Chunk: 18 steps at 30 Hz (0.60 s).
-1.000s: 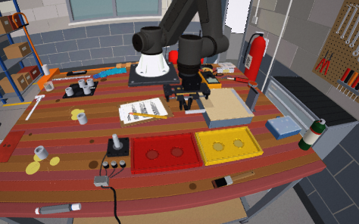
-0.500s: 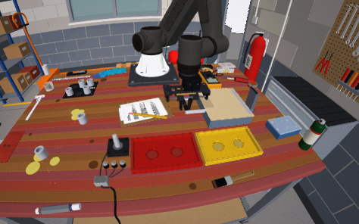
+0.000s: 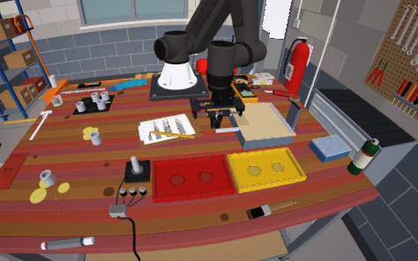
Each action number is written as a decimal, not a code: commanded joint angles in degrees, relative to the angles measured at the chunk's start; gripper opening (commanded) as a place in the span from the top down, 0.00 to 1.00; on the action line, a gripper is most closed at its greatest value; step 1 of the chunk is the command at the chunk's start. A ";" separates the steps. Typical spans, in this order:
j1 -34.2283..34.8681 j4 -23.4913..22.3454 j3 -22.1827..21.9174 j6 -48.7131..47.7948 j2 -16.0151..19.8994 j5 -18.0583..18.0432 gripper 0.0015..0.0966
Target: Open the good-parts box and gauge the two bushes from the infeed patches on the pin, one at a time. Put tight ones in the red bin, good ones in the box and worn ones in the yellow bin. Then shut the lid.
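The good-parts box (image 3: 263, 125) sits behind the yellow bin (image 3: 265, 168), its tan lid down and a pale handle tab (image 3: 227, 130) sticking out of its left edge. The red bin (image 3: 192, 177) lies left of the yellow one. The gauge pin (image 3: 136, 165) stands upright on a black base left of the red bin. One grey bush (image 3: 95, 138) stands by a yellow patch in mid-left of the table, another (image 3: 47, 177) by yellow patches near the left edge. My gripper (image 3: 218, 125) hangs over the handle tab, its fingers closing around it.
The arm's base (image 3: 178, 83) stands at the back centre. A clipboard with a pencil (image 3: 168, 128) lies left of the box. A black tray of spare bushes (image 3: 94, 102) sits back left, a blue block (image 3: 329, 147) and a bottle (image 3: 363, 157) on the right.
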 commanded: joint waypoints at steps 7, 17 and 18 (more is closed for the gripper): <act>0.00 0.00 0.02 0.00 -0.04 0.00 0.97; 0.00 0.00 0.03 0.00 -0.12 -0.09 0.97; 0.00 0.00 0.04 0.00 -0.14 -0.12 0.97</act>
